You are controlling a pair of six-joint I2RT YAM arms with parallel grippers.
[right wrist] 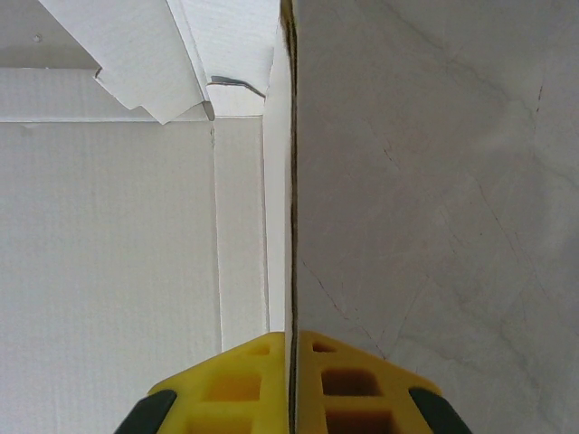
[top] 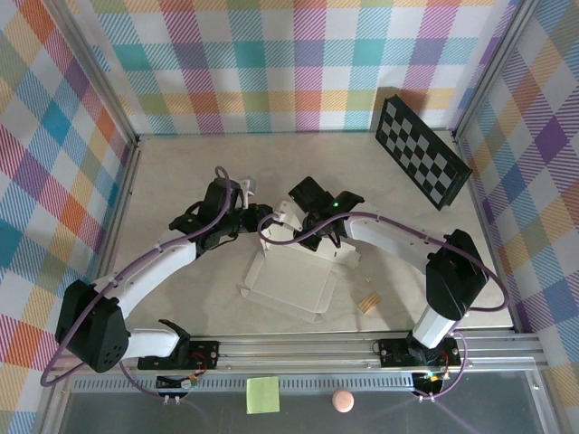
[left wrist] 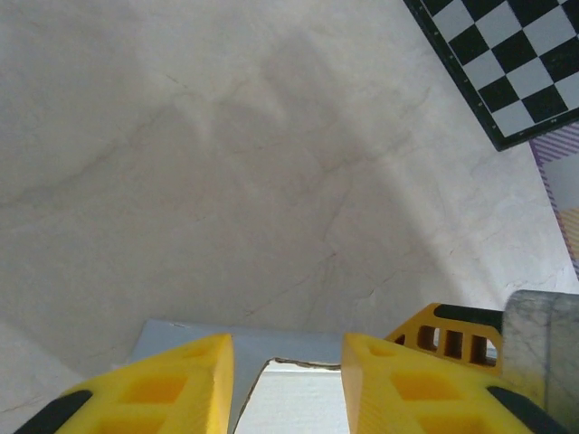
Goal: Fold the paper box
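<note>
Lying partly folded near the middle of the pale marbled table (top: pixel 172 181), the pale grey-white thin-cardboard paper box (top: pixel 291 282) is met at its far side by both arms. One of its upright walls is pinched edge-on by the yellow-fingered right gripper (right wrist: pixel 291 357), which is clamped tight on it. The yellow-fingered left gripper (left wrist: pixel 288 366) is seen with a clear gap between its fingers. Cardboard shows just beyond that gap, but nothing is gripped. If the left fingers were closed off-line, a flap could be creased wrongly or pushed aside. The thin wall could also be torn, or lost from the pinch, if it were pulled while the base is unweighted.
</note>
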